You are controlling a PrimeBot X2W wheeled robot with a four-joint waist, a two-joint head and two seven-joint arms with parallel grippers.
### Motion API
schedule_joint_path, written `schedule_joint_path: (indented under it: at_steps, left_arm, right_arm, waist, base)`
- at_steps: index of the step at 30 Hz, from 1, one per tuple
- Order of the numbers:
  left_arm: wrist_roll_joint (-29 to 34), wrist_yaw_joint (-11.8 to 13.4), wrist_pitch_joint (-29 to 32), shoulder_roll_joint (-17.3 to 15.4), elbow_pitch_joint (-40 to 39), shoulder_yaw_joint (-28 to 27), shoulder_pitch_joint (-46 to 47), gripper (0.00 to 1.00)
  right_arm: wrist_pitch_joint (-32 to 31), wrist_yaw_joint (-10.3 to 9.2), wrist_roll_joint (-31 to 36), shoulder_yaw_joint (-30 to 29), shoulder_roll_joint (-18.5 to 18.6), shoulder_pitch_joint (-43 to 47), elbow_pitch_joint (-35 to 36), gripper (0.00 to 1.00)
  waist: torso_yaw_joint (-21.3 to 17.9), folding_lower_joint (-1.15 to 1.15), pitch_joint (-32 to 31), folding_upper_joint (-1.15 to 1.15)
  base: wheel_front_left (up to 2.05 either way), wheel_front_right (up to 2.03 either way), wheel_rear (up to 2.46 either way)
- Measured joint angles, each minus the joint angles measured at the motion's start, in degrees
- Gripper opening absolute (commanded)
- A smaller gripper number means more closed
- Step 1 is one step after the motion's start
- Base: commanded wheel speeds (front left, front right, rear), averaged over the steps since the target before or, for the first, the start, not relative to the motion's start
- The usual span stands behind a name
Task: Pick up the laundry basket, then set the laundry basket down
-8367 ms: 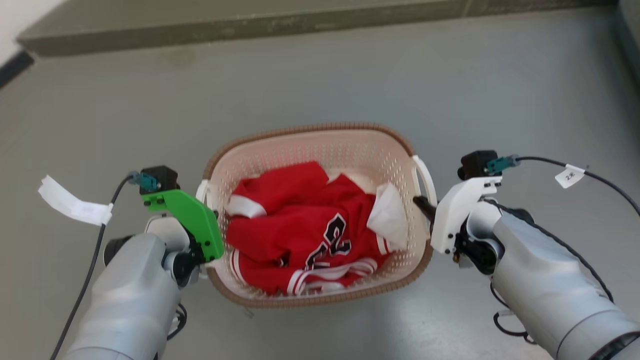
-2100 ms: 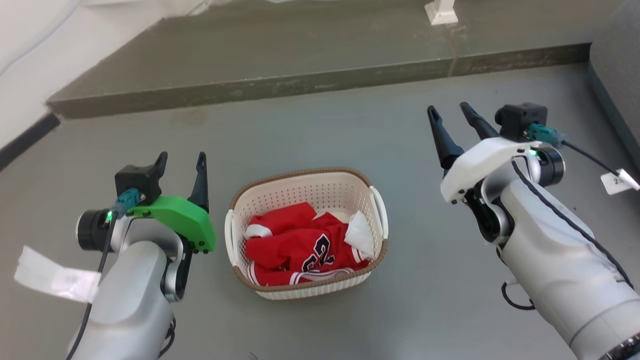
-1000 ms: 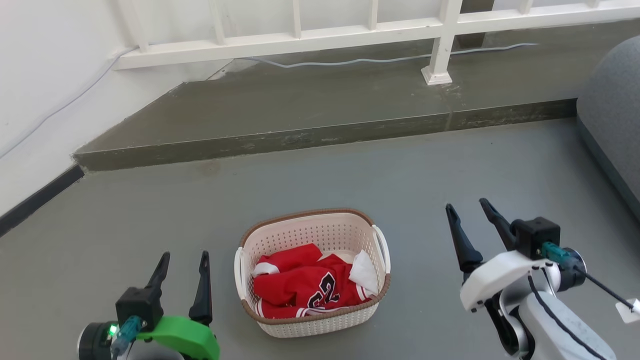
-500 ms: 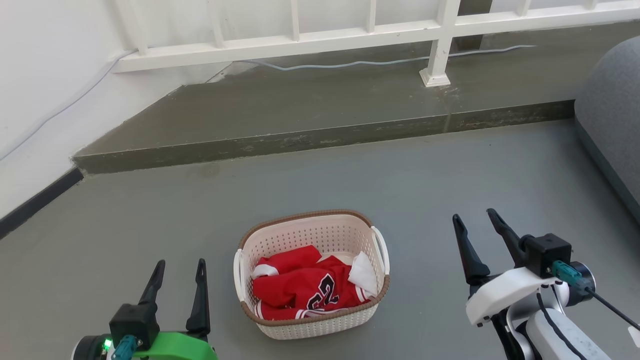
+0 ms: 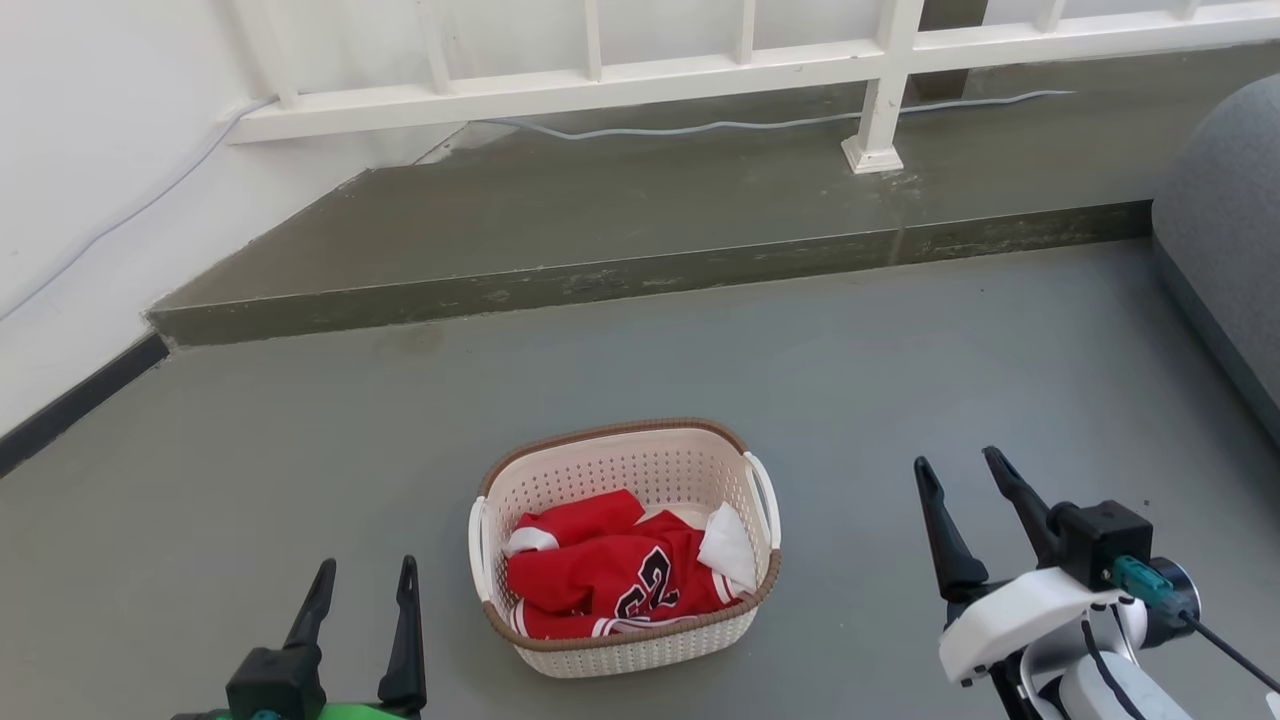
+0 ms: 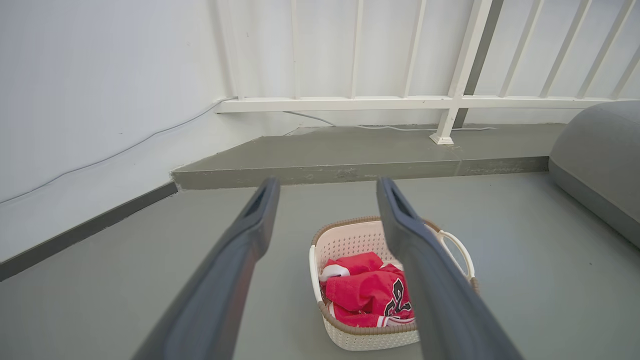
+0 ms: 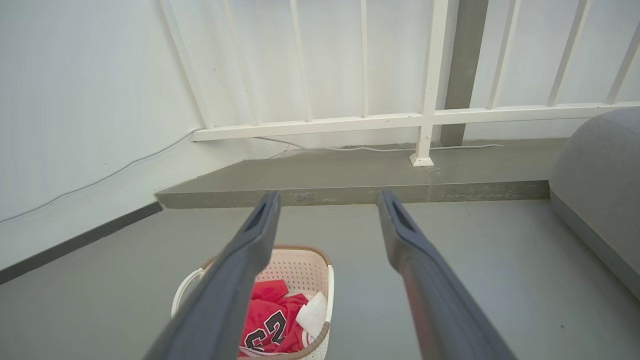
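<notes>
While the basket (image 5: 620,655) stays on the floor (image 5: 300,450), left gripper (image 5: 368,564) sits higher than before, spread, empty, right gripper (image 5: 955,458) likewise.

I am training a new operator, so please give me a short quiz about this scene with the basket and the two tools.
1. True or false: the left tool and the right tool are both open and apart from the cream-white perforated plastic laundry basket with brown rim.
2. The basket stands on: A) the grey floor; B) a wooden table; C) a metal shelf.
3. Fill in: the crumpled garment inside the basket is ____ with white trim.
Key: 1 true; 2 A; 3 red.
</notes>
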State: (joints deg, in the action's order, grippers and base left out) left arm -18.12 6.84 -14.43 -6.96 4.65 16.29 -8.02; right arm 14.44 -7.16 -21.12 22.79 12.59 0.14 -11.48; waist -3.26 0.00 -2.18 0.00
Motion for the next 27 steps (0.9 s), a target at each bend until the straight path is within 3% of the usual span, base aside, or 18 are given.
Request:
schedule_joint_path:
  at_steps: [2, 3, 13, 27]
  left_arm:
    - [0.3, 0.0, 0.0, 0.0, 0.0, -0.2, -0.4, 1.00]
    - [0.3, 0.0, 0.0, 0.1, 0.1, -0.2, -0.5, 0.00]
    - [-0.4, -0.3, 0.3, 1.2, 4.5, 0.9, -1.2, 0.00]
    - [-9.9, -1.4, 1.4, 1.7, 3.8, -0.2, -1.4, 0.00]
  right_arm:
    - [0.0, 0.00, 0.0, -0.1, -0.1, 0.5, 0.1, 1.00]
    - [0.0, 0.01, 0.1, -0.1, -0.1, 0.6, 0.0, 0.00]
    - [0.0, 0.18, -0.7, 0.7, -1.9, 4.7, -4.0, 0.00]
    - [-1.5, 1.62, -9.8, -2.0, -3.0, 4.7, -3.1, 0.00]
  waist:
    - [0.0, 0.00, 0.0, 0.00]
    - [0.0, 0.00, 0.1, 0.00]
    - [0.1, 0.00, 0.1, 0.00]
    - [0.5, 0.00, 0.4, 0.00]
  base:
    - [0.00, 0.00, 0.00]
    - [0.00, 0.00, 0.00]
    - [0.00, 0.00, 0.00]
    - [0.00, 0.00, 0.00]
